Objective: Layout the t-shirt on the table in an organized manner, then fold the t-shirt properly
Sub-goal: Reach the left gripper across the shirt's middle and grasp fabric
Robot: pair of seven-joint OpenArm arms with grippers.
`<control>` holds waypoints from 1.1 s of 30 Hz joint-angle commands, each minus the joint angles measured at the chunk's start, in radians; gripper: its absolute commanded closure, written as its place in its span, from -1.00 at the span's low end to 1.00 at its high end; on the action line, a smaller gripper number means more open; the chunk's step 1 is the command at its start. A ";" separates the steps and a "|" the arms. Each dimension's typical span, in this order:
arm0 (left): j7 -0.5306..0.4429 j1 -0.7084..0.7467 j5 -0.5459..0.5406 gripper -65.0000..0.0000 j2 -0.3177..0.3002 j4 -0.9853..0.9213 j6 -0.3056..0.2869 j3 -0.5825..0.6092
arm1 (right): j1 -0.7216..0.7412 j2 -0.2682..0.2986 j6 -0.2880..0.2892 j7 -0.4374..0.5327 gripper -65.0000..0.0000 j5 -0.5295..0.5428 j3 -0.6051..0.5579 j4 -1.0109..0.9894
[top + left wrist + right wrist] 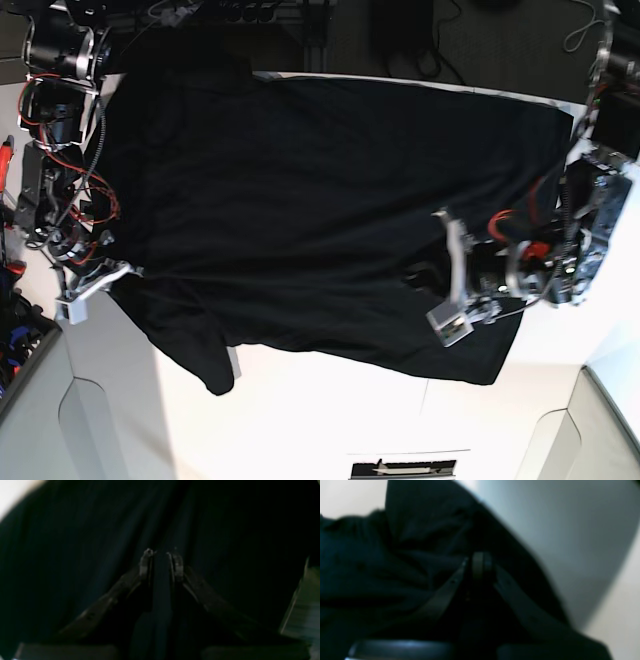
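Observation:
The black t-shirt (300,200) lies spread, plain side up, over most of the white table (330,410), with a sleeve hanging toward the near edge. My left gripper (161,555) is part open and empty above the t-shirt (75,555); in the base view this left gripper (420,275) sits over the shirt's right part. At the shirt's left edge, my right gripper (115,272) has its fingertips together. In its wrist view the right gripper (482,562) is shut on bunched t-shirt (370,567) cloth that rises over the tips.
Red cables and electronics (50,150) crowd the left edge by the right arm's base. Grey angled panels (40,420) stand at both near corners. A dark slotted object (400,467) lies at the bottom edge. Bare table (620,610) shows right of the lifted cloth.

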 commanded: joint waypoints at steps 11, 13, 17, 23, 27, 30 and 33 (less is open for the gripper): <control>-0.267 -0.187 0.341 0.63 0.468 -0.474 -0.003 -0.008 | -0.097 -0.027 0.039 -0.122 1.00 0.172 0.003 0.064; -0.308 -0.208 0.375 0.63 0.512 -0.546 -0.003 -0.008 | -0.151 -0.037 0.039 -0.133 1.00 0.196 0.003 0.118; -0.332 -0.230 0.429 0.63 0.573 -0.582 -0.003 -0.008 | -0.246 -0.066 0.039 -0.133 1.00 0.197 0.003 0.255; -0.382 -0.240 0.505 0.63 0.610 -0.582 0.008 -0.008 | -0.274 -0.067 0.034 -0.134 1.00 0.183 0.025 0.426; -0.419 -0.239 0.542 0.63 0.610 -0.583 0.071 -0.008 | -0.235 -0.057 0.019 -0.133 1.00 0.151 0.054 0.448; -0.467 -0.240 0.548 0.63 0.613 -0.583 0.082 -0.008 | -0.219 -0.057 0.019 -0.106 1.00 0.117 0.060 0.447; -0.479 -0.242 0.558 0.63 0.625 -0.583 0.082 -0.008 | -0.220 -0.057 0.018 -0.051 1.00 0.046 0.060 0.438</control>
